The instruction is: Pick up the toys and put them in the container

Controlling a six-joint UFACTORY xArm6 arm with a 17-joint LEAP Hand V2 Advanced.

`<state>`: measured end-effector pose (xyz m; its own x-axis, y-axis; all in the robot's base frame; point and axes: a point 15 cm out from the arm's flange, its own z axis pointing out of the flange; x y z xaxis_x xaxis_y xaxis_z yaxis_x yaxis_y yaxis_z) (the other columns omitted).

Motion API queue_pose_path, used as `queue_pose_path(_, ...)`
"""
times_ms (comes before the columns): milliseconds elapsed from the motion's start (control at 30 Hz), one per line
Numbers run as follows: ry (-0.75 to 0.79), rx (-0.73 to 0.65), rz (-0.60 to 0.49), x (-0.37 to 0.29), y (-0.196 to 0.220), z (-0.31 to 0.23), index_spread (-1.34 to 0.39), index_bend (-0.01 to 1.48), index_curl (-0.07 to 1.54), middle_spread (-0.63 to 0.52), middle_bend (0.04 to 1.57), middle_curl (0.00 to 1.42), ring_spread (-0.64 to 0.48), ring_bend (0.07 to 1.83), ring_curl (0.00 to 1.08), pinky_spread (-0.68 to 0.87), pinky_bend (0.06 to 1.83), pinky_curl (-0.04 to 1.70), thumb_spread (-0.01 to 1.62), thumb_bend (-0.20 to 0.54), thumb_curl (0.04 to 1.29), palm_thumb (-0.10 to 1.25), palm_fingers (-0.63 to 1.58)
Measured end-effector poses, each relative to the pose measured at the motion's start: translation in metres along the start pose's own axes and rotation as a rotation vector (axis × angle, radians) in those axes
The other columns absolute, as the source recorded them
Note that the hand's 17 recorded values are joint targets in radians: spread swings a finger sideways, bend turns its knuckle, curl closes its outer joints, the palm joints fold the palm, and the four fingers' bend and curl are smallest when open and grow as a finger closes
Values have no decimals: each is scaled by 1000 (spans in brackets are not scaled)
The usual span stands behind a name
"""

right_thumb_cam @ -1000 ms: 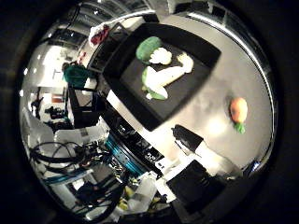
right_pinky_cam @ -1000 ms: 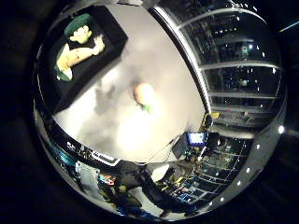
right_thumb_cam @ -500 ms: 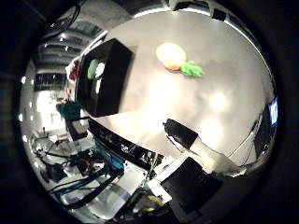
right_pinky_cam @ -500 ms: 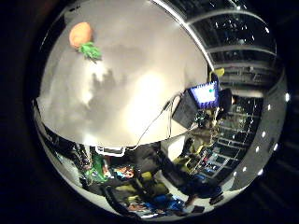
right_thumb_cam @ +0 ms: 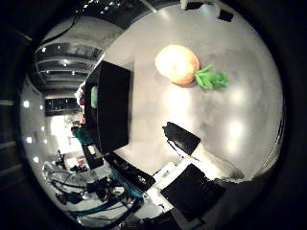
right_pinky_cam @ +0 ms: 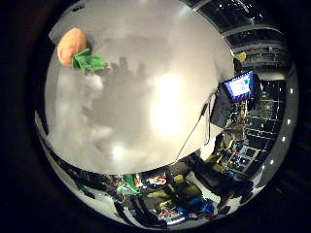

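An orange round toy with green felt leaves (right_thumb_cam: pixel 177 63) lies on the grey table (right_thumb_cam: pixel 240 120), alone and a short way below the palm. The same toy (right_pinky_cam: pixel 72 46) shows in the little finger side view. Beside it on the table stands the black container (right_thumb_cam: pixel 111 108), seen edge-on, with a green toy (right_thumb_cam: pixel 94 96) showing inside; the rest of its contents are hidden. My right hand (right_thumb_cam: pixel 192 158) hovers above the table, open, its black-tipped finger stretched out between container and toy. Nothing is in its hold.
The table edge (right_pinky_cam: pixel 146 165) runs near, with a lit monitor (right_pinky_cam: pixel 240 86), desks and equipment beyond it. A rack with gear stands past the container (right_thumb_cam: pixel 91 158).
The hand has travelled from above the container to over the bare table. The orange toy fills more of the thumb side view, and the container now appears from its side.
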<state>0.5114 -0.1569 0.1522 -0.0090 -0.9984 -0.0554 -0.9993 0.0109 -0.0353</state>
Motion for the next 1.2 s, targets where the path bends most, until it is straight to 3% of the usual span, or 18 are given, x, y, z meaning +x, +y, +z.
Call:
queue_pose_path(267,-4,-13,-47,-22,-42,29,-232,154,264,81,316,328,99,473,242,326,538,224,1035,-26,331,632,226)
queue_pose_path(533,-7,-56,-64,-26,-55,63,-234,168,274,55,330,329,91,485,233,326,508,215,1025,-25,329,632,264)
queue_pose_path(733,-17,-105,-63,-22,-52,85,-251,172,282,-12,397,343,-1,572,236,259,467,192,1015,-22,329,650,434)
queue_pose_path(833,2,-115,-73,-15,-51,89,-300,181,290,-71,462,359,-100,731,263,150,456,162,1005,-22,333,672,657)
queue_pose_path(1000,18,-149,-84,-5,-42,96,-381,199,319,-165,561,403,-212,902,330,-207,728,204,988,-17,344,719,1168)
queue_pose_path(1033,22,-150,-84,-1,-41,96,-386,206,326,-170,568,407,-216,903,334,-228,748,209,987,-17,344,723,1170)
queue_pose_path(1100,29,-139,-82,4,-42,88,-412,379,408,-198,721,470,-229,991,383,-389,872,266,978,-15,358,769,1393)
queue_pose_path(1200,55,-110,-84,14,-46,65,-396,554,484,-187,850,516,-225,1044,414,-408,938,305,972,-15,371,797,1457)
